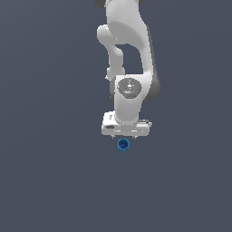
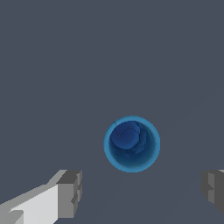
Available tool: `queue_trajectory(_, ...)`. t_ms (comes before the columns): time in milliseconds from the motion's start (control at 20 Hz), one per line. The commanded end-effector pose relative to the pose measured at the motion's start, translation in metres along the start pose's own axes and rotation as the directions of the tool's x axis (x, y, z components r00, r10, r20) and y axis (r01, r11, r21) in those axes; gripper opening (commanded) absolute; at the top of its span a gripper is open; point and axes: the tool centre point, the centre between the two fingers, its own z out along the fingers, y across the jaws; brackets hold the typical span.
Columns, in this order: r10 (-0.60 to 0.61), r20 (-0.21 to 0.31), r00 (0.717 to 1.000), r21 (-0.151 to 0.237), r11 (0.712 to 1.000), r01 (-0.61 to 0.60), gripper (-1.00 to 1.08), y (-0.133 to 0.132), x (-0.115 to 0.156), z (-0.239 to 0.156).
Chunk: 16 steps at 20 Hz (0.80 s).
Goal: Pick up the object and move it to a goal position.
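Framing the wrist view, the grey fingers stand wide apart and cut off at the edges, the blue cup beyond them on the desk, while outside the white gripper hides them.

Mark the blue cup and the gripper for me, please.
blue cup [image 2: 131, 143], wrist view, on its dark inner floor.
gripper [image 2: 142, 192], wrist view, midway between its two open grey fingertips.
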Motion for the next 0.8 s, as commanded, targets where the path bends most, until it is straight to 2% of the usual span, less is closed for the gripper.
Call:
queue_trajectory(0,0.028,-0.001,1.0,-0.001,1.0,-0.028,1.0,0.0,0.006,0.01)
queue_trajectory(750,0.061,-0.001,0.998,-0.003,0.998,-0.061,1.0,0.001,0.011,0.037)
